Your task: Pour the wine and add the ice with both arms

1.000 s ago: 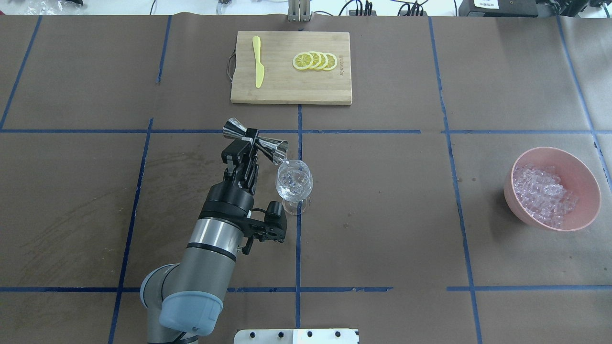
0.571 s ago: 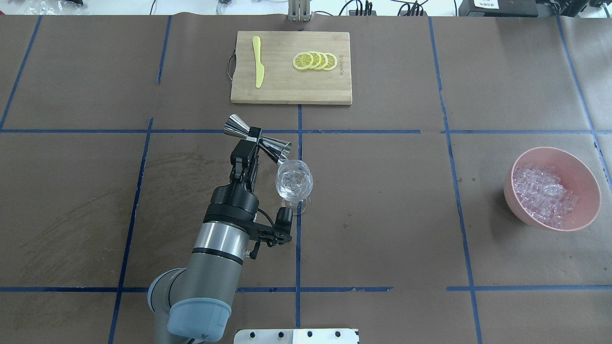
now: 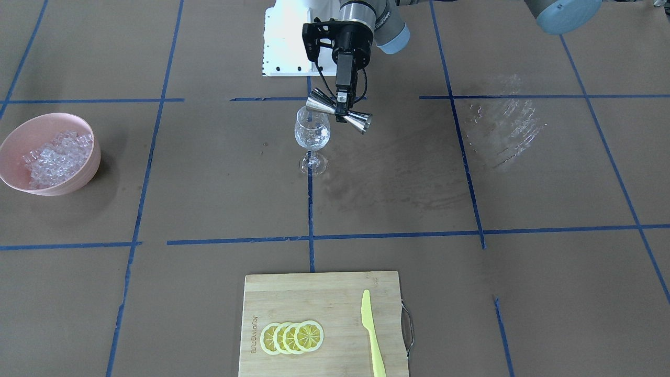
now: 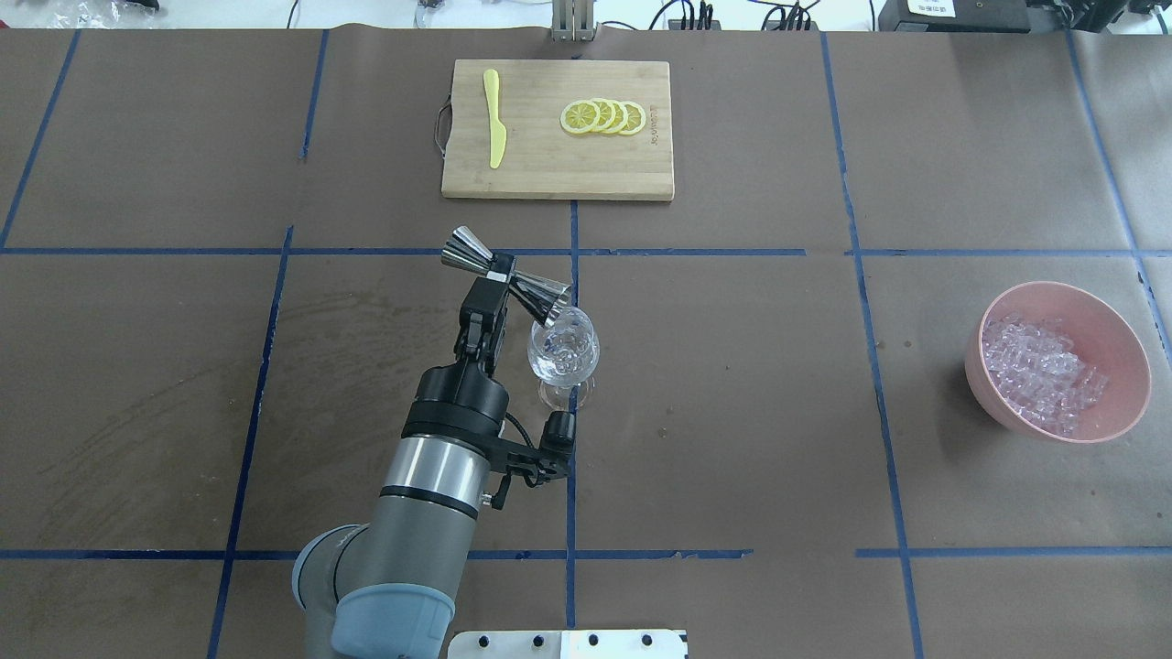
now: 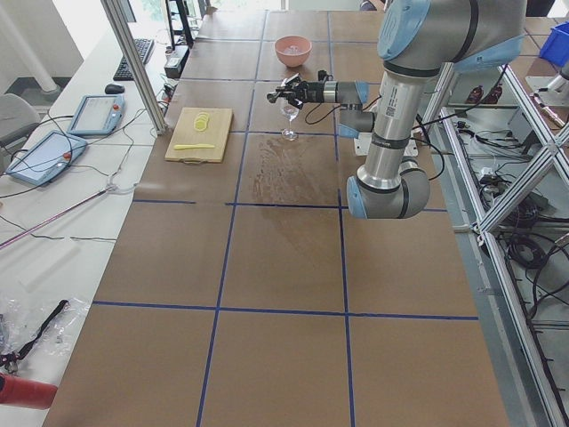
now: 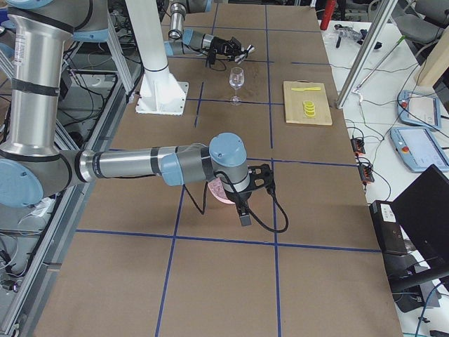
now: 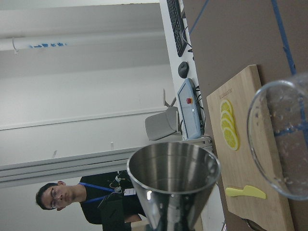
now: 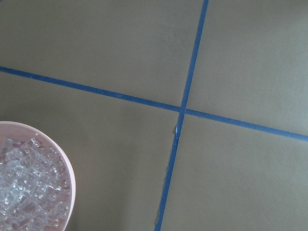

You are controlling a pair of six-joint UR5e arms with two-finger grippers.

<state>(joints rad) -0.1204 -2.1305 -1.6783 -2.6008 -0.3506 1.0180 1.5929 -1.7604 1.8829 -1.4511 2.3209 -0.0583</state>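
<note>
My left gripper (image 4: 500,273) is shut on the waist of a steel double-cone jigger (image 4: 506,275), held tilted. The jigger's lower mouth hangs over the rim of the clear stemmed wine glass (image 4: 564,352), which stands upright on the brown table. In the front-facing view the jigger (image 3: 339,111) leans over the glass (image 3: 312,133). The ice (image 4: 1039,371) is a heap of small clear cubes in a pink bowl (image 4: 1128,340) at the far right. My right gripper (image 6: 243,199) hangs above that bowl; I cannot tell its state. The right wrist view shows the ice (image 8: 24,192) at lower left.
At the back centre lies a bamboo cutting board (image 4: 557,165) with a yellow knife (image 4: 495,119) and several lemon slices (image 4: 604,116). Blue tape lines grid the brown table cover. A white base plate (image 4: 568,643) sits at the near edge. A person shows in the left wrist view.
The left arm has shifted right and the jigger has tipped further, so its lower mouth now hangs over the glass rim. The bowl and board have not moved.
</note>
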